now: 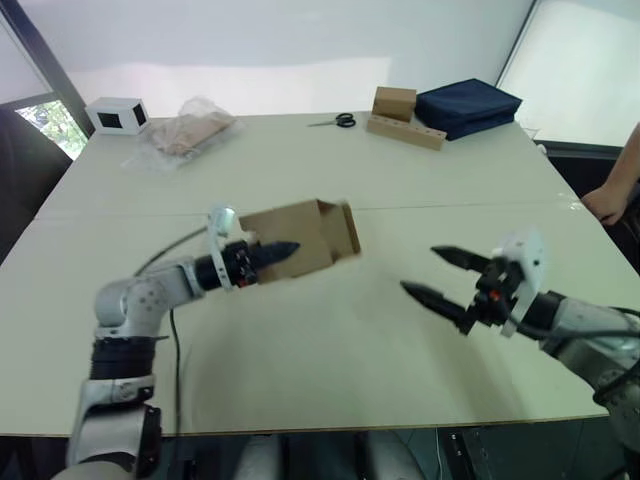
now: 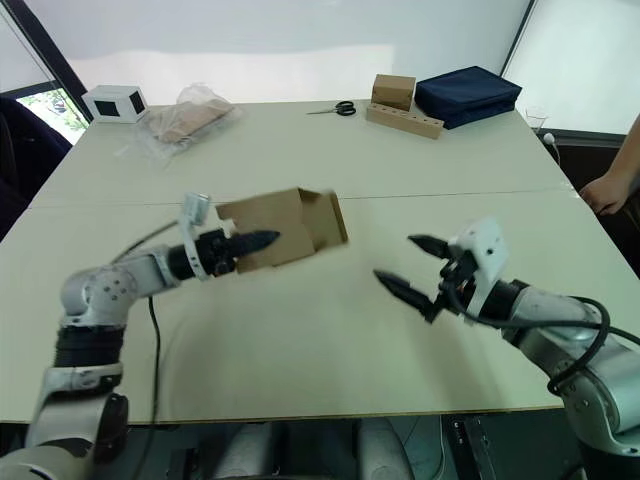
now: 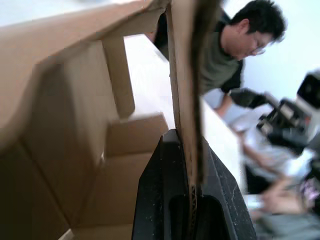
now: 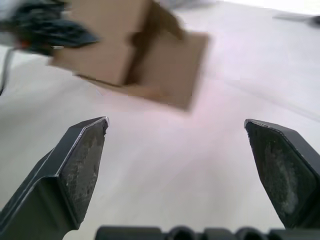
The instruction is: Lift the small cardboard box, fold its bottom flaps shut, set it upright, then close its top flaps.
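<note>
The small plain brown corrugated cardboard box [image 1: 295,240] is held on its side, off the pale table [image 1: 330,360], near the table's middle. Its flaps [image 1: 345,230] at the end facing the right arm hang open (which end is the base cannot be told). The left gripper [image 1: 272,252] pinches one box wall between its two black fingers [image 3: 170,200]. The right gripper [image 1: 437,275] hovers apart from the box, fingers spread wide. A person's hand [image 1: 603,205] rests at the table's right edge.
</note>
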You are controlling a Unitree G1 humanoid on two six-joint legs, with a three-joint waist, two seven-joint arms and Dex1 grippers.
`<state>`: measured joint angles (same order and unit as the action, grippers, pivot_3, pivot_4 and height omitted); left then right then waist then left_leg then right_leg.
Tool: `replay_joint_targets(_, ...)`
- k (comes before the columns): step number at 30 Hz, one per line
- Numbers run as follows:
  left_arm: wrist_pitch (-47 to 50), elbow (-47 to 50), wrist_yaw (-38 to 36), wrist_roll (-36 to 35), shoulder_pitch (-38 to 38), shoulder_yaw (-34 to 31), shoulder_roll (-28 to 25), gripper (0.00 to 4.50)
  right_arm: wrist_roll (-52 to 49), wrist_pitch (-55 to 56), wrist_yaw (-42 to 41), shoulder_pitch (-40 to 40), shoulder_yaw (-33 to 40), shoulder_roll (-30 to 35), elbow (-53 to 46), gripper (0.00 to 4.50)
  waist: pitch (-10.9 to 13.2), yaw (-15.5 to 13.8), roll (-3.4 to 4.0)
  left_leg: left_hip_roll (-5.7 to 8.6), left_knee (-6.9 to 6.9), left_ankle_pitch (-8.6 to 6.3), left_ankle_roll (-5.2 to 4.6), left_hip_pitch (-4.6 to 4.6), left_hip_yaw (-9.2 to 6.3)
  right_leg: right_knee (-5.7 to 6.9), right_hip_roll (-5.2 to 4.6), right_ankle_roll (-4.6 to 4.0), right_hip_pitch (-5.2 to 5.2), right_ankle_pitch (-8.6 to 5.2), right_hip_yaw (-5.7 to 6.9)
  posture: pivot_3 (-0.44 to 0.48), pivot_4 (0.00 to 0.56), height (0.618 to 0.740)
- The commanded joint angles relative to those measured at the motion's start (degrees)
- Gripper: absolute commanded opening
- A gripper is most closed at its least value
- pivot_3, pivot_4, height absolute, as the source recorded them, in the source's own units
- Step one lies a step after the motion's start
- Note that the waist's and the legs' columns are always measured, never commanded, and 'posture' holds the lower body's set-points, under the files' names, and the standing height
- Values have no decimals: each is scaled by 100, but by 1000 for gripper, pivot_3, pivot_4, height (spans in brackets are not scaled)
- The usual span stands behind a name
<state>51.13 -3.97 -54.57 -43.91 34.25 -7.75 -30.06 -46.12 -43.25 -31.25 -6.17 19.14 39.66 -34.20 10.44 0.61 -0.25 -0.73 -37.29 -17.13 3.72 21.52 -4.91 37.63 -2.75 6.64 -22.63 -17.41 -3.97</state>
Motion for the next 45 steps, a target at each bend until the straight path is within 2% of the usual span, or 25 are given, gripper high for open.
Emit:
replay_joint_targets(1,-657,11,-585,352,649,344,-164,11,-444,107,408,-699,177,-422,272,4500,1,-1,-1,1,-3,0,0,2,1,-2,-1,0,0,0,0,0,150,740)
replay_joint_targets(9,-1253,-675,-1681,538,1754,512,-292,11,-1248,131,1091,-2575,129,-1287,1069,4500,3,123,4,0,7,0,-3,10,4,9,4,0,-22,0,-4,0,150,740)
replay_joint_targets(12,-1319,-885,-1994,561,1924,521,-328,0,-1411,148,1109,-2862,153,-1316,1124,3879,4,171,4,0,3,0,-2,31,2,24,3,-1,-44,-1,-3,0,150,740)
replay_joint_targets(14,-1372,-984,-2124,597,1989,517,-323,0,-1409,173,1042,-2967,86,-1269,1101,3010,3,186,4,0,-7,0,-3,50,1,30,2,-1,-61,-1,-3,0,150,740)
replay_joint_targets(15,-1401,-1016,-2164,612,2013,513,-312,0,-1402,186,1025,-3005,48,-1263,1088,2770,3,191,4,0,-10,1,-3,55,1,32,2,0,-66,-1,-3,0,150,740)
replay_joint_targets(20,-1417,-965,-2216,590,2031,501,-220,0,-1292,273,1021,-3171,-139,-1355,1151,610,3,199,4,0,-17,1,-3,71,1,41,2,0,-83,-1,-3,0,150,740)
replay_joint_targets(22,-1410,-912,-2188,586,2009,502,-180,0,-1201,302,977,-3215,-287,-1387,1180,37,3,200,4,1,-17,1,-3,71,1,41,2,0,-83,0,-3,0,150,740)
replay_joint_targets(34,-1226,-447,-2003,382,1832,386,-127,0,-785,411,959,-3123,-748,-1638,1342,37,3,196,4,0,-20,1,-2,75,-1,43,1,0,-86,-1,-3,0,150,740)
replay_joint_targets(45,-1113,-271,-1798,201,1807,310,-49,0,-983,250,966,-2978,-971,-1915,1167,37,3,203,5,0,-23,1,-3,76,-1,45,2,0,-88,0,-3,0,150,740)
